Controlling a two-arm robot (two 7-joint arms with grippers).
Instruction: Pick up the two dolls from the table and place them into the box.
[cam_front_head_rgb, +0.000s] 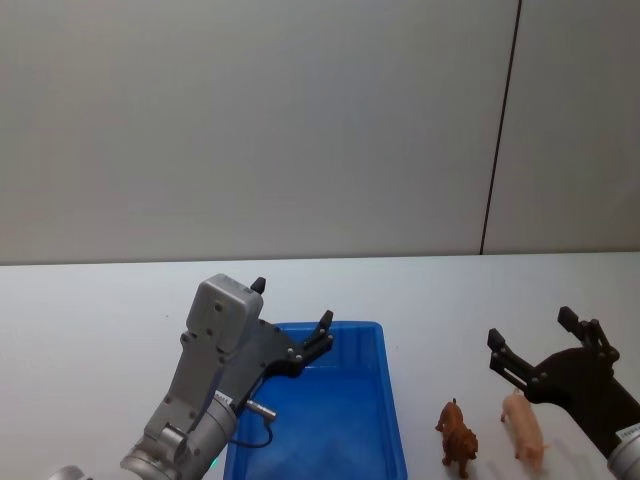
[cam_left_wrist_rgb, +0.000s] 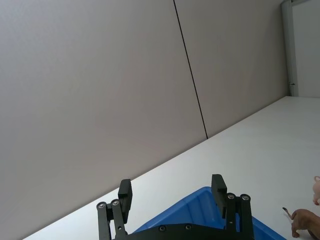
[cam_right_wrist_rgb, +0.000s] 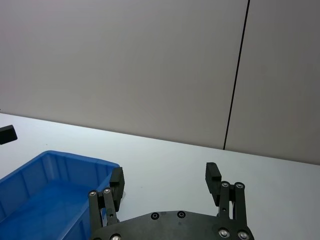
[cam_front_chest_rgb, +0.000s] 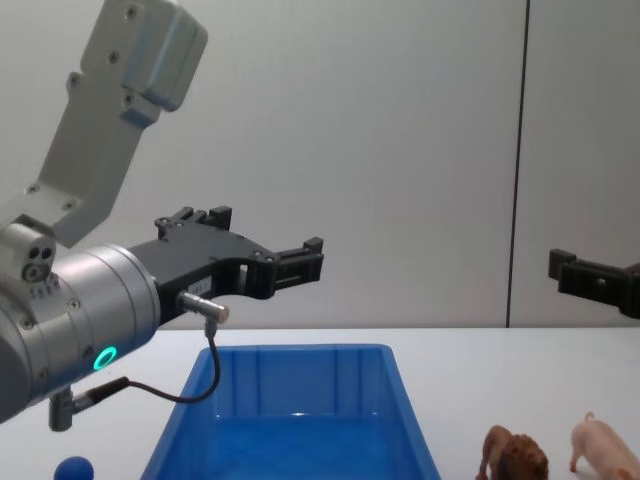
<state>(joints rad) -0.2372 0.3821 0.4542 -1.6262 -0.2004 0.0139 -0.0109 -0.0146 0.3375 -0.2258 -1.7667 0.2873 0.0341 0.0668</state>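
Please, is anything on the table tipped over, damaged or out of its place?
Nothing stands out. The lion and the pig stand upright on the table, right of the box, which sits flat. The left gripper over the box and the right gripper raised near the pig are open.

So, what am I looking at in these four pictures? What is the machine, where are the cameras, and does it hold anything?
It is a robot with two arms that end in pincers. One picture looks down from its head, one looks across from its chest, and two come from the wrists. On the white table stand a blue box, a brown lion and a pink pig to the box's right, and a blue ball. The left pincer hangs open above the box; the right pincer hangs open near the pig. Neither holds anything.
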